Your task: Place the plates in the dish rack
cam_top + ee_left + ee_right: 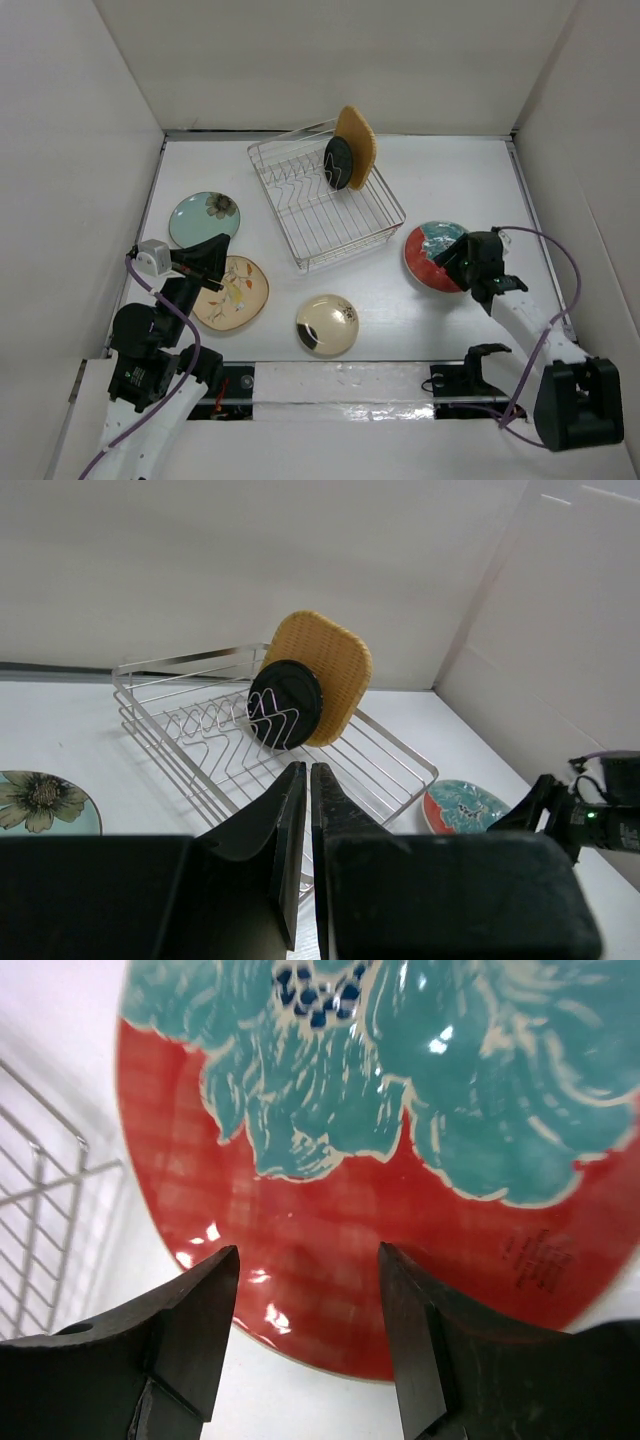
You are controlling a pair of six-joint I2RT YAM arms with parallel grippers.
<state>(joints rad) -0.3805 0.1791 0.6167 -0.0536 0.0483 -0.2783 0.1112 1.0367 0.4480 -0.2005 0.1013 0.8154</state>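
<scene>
The silver wire dish rack stands at the back centre. The orange rounded-square plate and the small black round plate stand upright in its far right end; both also show in the left wrist view, orange plate and black plate. The red plate with teal-white pattern lies flat right of the rack. My right gripper is open just above its near red edge. My left gripper is shut and empty, above the beige floral plate. The pale teal flowered plate and the cream plate with dark mark lie flat.
White walls enclose the table on the left, back and right. The right arm's cable loops near the right wall. The arm bases and a shiny strip run along the near edge.
</scene>
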